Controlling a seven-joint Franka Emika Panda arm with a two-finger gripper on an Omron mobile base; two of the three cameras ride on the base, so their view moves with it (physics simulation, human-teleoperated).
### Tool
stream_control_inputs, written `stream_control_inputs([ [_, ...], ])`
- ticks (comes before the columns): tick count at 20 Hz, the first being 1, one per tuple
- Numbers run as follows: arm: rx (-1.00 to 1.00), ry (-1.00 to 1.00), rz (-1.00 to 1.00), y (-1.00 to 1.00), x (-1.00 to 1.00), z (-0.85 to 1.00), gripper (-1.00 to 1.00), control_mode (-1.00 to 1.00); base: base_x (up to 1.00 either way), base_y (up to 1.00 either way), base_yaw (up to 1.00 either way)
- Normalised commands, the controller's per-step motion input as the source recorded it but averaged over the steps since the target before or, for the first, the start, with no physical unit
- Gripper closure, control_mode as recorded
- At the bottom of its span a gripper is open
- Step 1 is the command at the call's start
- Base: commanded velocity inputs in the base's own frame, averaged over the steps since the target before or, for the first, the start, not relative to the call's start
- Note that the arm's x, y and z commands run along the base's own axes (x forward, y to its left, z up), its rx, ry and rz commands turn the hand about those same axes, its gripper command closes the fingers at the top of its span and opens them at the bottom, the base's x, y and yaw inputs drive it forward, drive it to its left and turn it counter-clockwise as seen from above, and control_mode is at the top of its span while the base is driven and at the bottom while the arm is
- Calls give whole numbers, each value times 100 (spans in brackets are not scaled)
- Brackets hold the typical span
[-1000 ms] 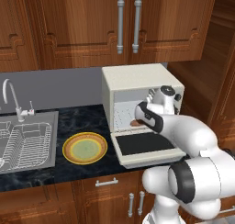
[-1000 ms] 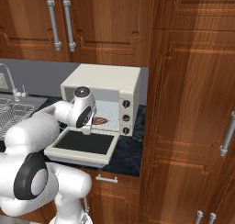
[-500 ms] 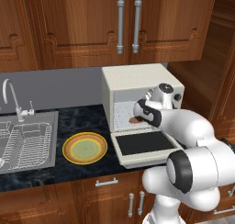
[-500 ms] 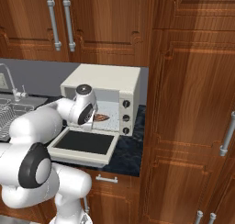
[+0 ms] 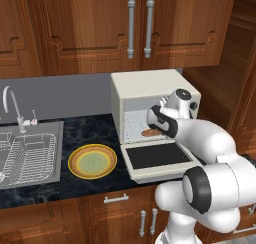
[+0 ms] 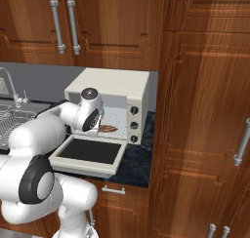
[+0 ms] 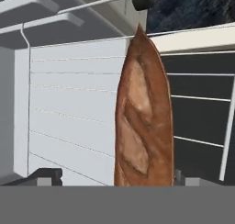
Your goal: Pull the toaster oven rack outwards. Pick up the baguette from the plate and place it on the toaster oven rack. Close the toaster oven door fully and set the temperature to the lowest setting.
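The baguette [image 7: 143, 117] lies on the toaster oven rack [image 7: 197, 141], lengthwise between my two fingertips. My gripper [image 7: 117, 177] is open, with a gap on only the left side of the loaf. The cream toaster oven [image 5: 150, 85] stands on the counter, and my hand reaches into its mouth above the baguette [image 5: 149, 133]. The toaster oven door [image 5: 156, 157] hangs flat open below the hand. From the right, the baguette [image 6: 108, 128] shows just inside the cavity. The plate [image 5: 92, 162] sits empty to the left of the oven.
Three round knobs [image 6: 133, 125] run down the oven's right panel. A sink with a wire dish basket [image 5: 27, 150] and a faucet [image 5: 12, 105] lies at the left. Wooden cabinets hang above, and a tall wooden cabinet [image 6: 205, 110] stands right of the oven.
My jaws have spread wide and let go of the baguette, which now rests on the rack. The hand has shifted slightly at the oven mouth.
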Motion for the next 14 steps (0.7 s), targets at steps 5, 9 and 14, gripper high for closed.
stream_control_inputs([
  [5,5,2,0,-10,-17,18,-100,-100,0,0,0],
  [9,1,16,-2,-6,-57,52,-100,-100,0,0,0],
  [14,0,4,2,1,-67,52,-100,-100,0,0,0],
])
